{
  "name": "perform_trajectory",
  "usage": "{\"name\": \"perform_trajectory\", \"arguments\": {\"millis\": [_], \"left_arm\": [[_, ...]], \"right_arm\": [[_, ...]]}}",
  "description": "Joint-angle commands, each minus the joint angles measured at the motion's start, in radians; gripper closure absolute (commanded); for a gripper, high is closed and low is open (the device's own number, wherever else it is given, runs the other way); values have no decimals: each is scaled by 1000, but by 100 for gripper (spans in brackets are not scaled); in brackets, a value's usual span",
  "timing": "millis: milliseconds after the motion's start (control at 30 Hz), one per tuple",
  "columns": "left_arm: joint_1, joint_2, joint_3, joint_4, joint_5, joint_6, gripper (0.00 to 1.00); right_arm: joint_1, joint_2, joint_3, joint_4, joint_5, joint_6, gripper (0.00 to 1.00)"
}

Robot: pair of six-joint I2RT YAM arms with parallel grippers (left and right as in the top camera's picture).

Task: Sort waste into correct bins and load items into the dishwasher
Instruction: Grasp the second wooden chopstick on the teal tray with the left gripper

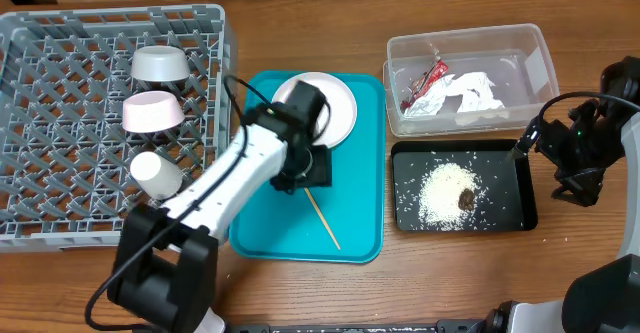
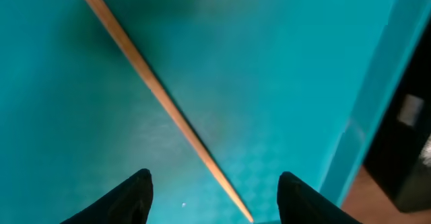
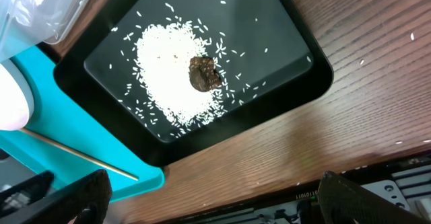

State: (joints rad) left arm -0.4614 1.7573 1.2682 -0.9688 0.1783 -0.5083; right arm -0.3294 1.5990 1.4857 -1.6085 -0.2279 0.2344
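The left tool [image 2: 215, 183] gapes empty over the chopstick [image 2: 161, 96], lying 11-to-5 o'clock on the teal tray [image 2: 283, 62]; best descend straight and pinch mid-shaft; right tool [image 3: 212, 183] spread, empty.

Left gripper [image 2: 215, 197] is low over the teal tray [image 2: 81, 116], fingers apart, chopstick [image 2: 155, 86] running between them, bare tray on both sides. Left arm [image 1: 220, 188] crosses the tray's left edge and blocks the way in from the dish rack [image 1: 60, 123]. Plate [image 1: 340, 108] fills the tray's far end. Rack's left and middle cells are free; white bowl [image 1: 160, 65], pink bowl [image 1: 152, 111] and cup [image 1: 157, 173] crowd its right side. Black tray [image 3: 316, 76]: rice [image 3: 168, 76] and lump [image 3: 204, 74] sit centre, margins bare. Clear tub [image 1: 545, 53]: wrapper [image 1: 425, 83] and napkin [image 1: 470, 93] sit left-middle, right end free. Right gripper [image 3: 219, 197] spreads over bare table [image 3: 363, 83].
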Motion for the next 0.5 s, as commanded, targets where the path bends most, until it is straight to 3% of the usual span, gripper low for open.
{"name": "perform_trajectory", "arguments": {"millis": [0, 133, 467], "left_arm": [[-64, -1, -73, 58, -139, -121, 40], [-84, 14, -90, 67, -248, -121, 41], [-84, 156, -90, 89, -234, -120, 36]], "right_arm": [[-3, -21, 8, 5, 6, -7, 0], [-3, -21, 8, 5, 5, -7, 0], [-3, -21, 8, 5, 2, -7, 0]]}}
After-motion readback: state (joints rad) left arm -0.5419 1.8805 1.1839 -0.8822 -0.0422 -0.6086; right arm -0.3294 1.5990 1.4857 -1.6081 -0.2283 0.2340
